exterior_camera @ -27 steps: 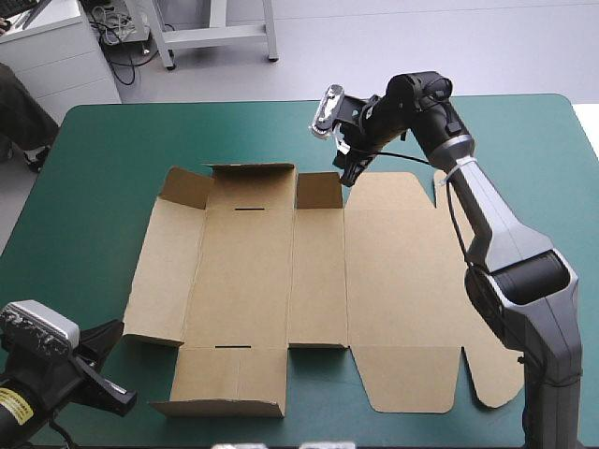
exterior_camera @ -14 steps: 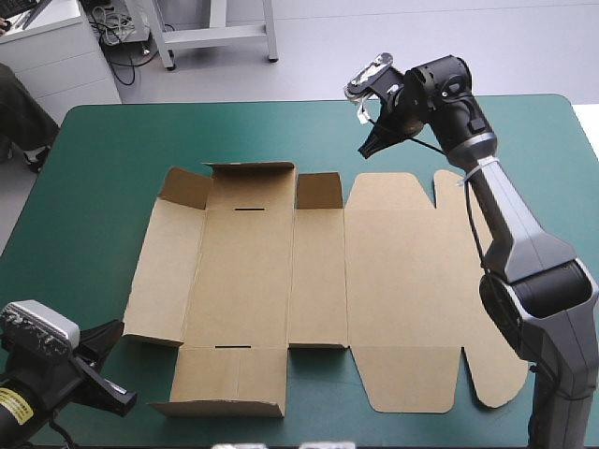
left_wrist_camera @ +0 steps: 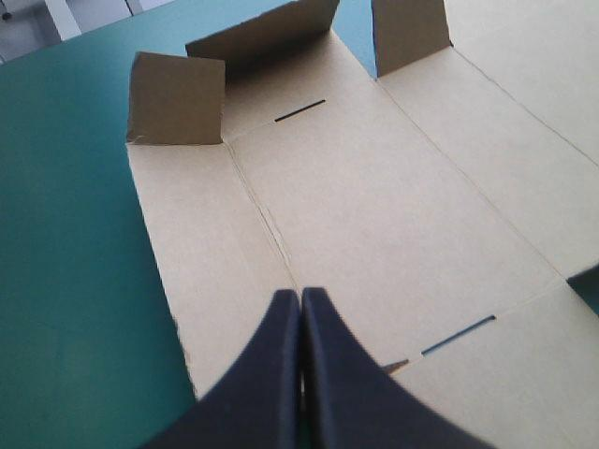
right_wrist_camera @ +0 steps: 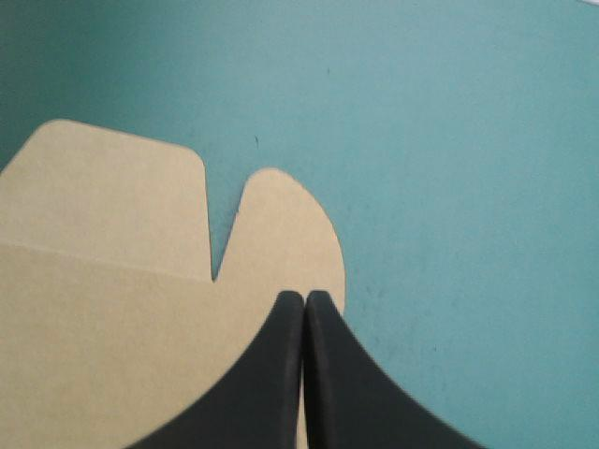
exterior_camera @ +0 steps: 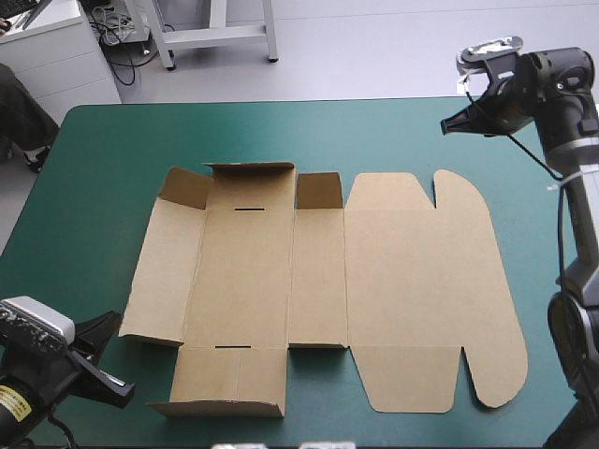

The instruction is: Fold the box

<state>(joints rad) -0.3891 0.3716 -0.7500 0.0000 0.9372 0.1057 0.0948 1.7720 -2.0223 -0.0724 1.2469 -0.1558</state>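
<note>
Box (exterior_camera: 281, 271) spread open on table (exterior_camera: 112, 150) — left gripper (left_wrist_camera: 300, 296) and right gripper (right_wrist_camera: 305, 297) pinched closed, empty; yellow arm label (exterior_camera: 11, 404) unreadable.

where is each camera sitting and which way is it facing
High view: above and behind the robot, facing forward and down on the table and the mostly flat box; both arms show.
Left wrist view: low at the table's near left corner, facing across the box toward its raised far flaps; the shut left gripper shows.
Right wrist view: raised over the far right, facing down on the box's rounded ear; the shut right gripper shows.
Shared: high and left wrist views both show the slot by those flaps.
</note>
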